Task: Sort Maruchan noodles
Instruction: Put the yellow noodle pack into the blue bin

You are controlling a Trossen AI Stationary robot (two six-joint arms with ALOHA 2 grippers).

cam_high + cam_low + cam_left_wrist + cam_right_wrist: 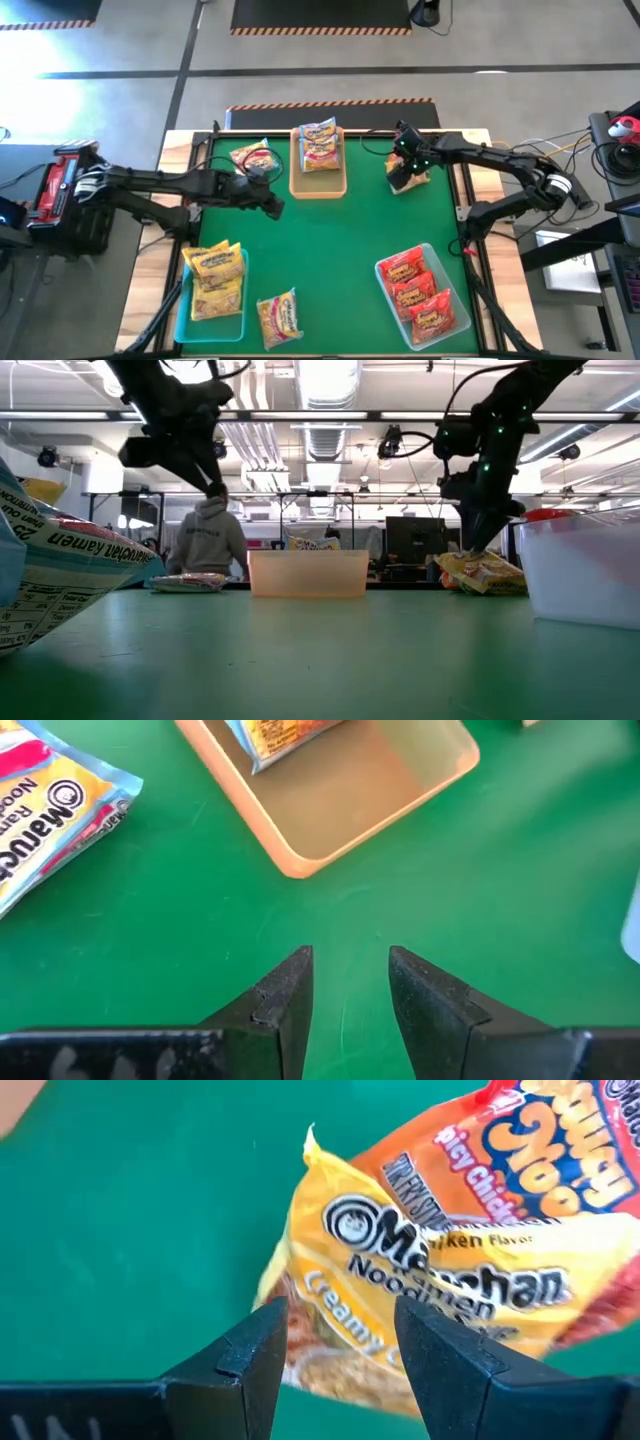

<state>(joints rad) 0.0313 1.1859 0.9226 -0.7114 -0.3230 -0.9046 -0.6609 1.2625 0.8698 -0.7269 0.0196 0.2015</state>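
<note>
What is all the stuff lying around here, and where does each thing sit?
Tan tray: one, far middle of the green table; holds two pale packets with pink print.
Teal tray: one, near left corner; holds yellow packets.
Clear tray: one, near right; holds red packets.
Loose pale packet: one, far left, beside the tan tray.
Loose yellow packet: one, near edge, right of the teal tray.
Far-right pile: a yellow packet overlapping a red one.
Person: one, grey hoodie, beyond the table.
Left gripper: open, empty, over bare green mat.
Right gripper: gripping a packet in the far-right pile.
</note>
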